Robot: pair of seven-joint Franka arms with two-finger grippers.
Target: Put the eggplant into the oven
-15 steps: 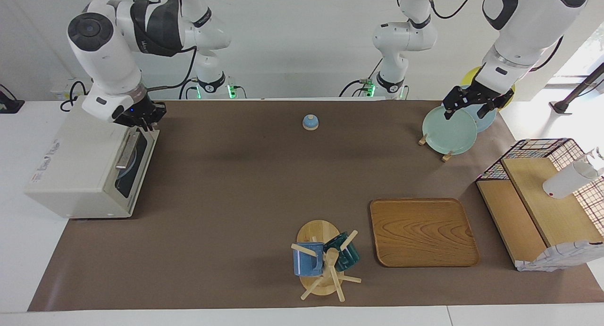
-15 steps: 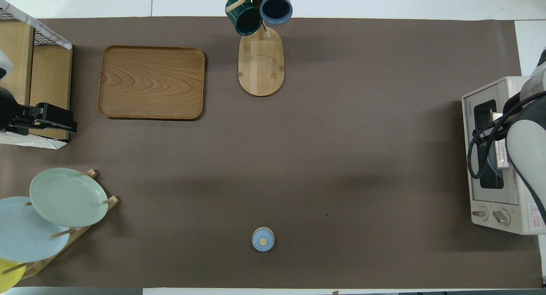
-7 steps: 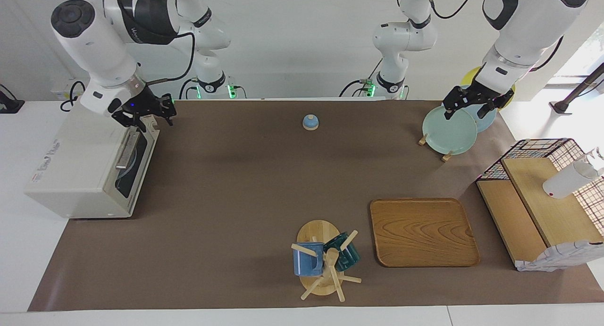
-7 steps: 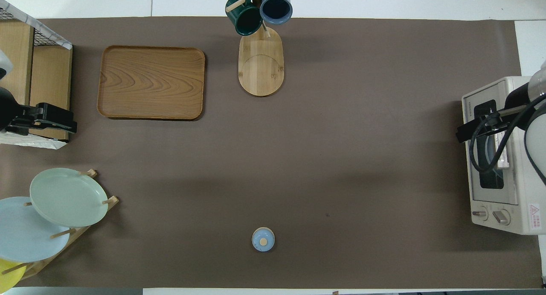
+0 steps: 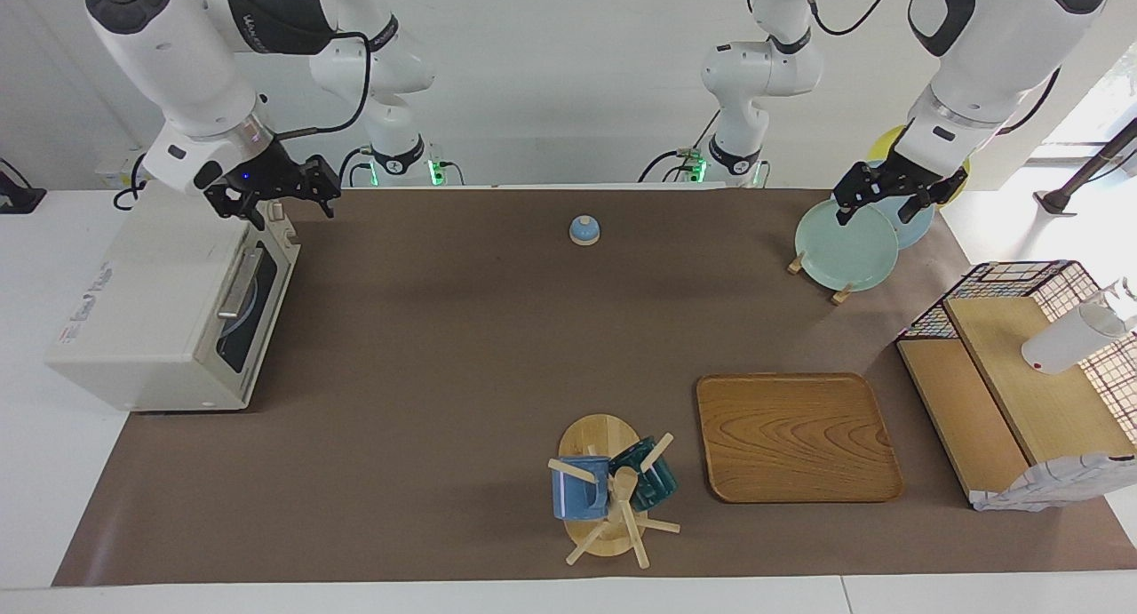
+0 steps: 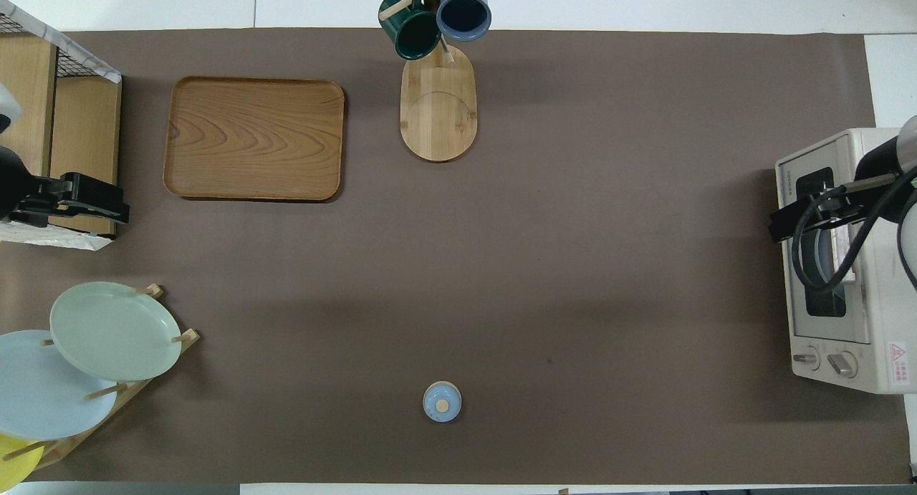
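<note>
The cream-white oven (image 5: 151, 303) stands at the right arm's end of the table with its dark glass door (image 5: 251, 312) shut; it also shows in the overhead view (image 6: 870, 369). No eggplant shows in either view. My right gripper (image 5: 277, 198) hangs open and empty in the air over the oven door's top edge; it also shows in the overhead view (image 6: 784, 223). My left gripper (image 5: 879, 207) waits open and empty beside the plate rack at the left arm's end; the overhead view (image 6: 100, 205) shows it too.
A small blue bell (image 5: 584, 230) sits mid-table near the robots. Green and blue plates (image 5: 844, 245) stand in a rack. A wooden tray (image 5: 795, 436), a mug tree (image 5: 613, 494) with two mugs and a wire-and-wood shelf (image 5: 1021, 392) lie farther out.
My right gripper has risen from the oven door's top edge by the handle and drawn slightly toward the table's middle. The oven door stays shut. The left arm has not moved.
</note>
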